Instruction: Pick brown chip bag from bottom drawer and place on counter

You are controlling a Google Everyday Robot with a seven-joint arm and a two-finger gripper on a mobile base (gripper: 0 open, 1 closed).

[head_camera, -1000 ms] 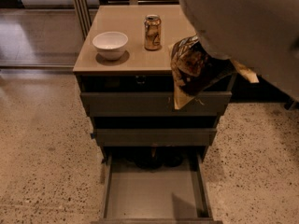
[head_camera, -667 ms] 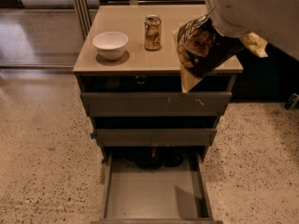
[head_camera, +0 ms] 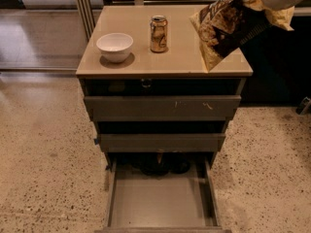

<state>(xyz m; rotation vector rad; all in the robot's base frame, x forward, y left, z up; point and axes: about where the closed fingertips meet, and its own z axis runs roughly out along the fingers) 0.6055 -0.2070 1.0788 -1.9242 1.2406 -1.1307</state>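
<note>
The brown chip bag (head_camera: 227, 27) hangs tilted in the air over the right side of the counter (head_camera: 170, 57), its lower corner close above the surface. My gripper (head_camera: 256, 0) is at the top right and is shut on the bag's upper end. The white arm runs off the top right corner. The bottom drawer (head_camera: 160, 200) is pulled open below, and its grey floor holds dark things at the back.
A white bowl (head_camera: 115, 46) stands on the counter's left side and a gold drink can (head_camera: 159, 33) stands in the middle toward the back. The two upper drawers (head_camera: 160, 108) are nearly shut. Speckled floor surrounds the cabinet.
The gripper has lifted the chip bag up and to the right, from in front of the counter's right edge to above the counter top.
</note>
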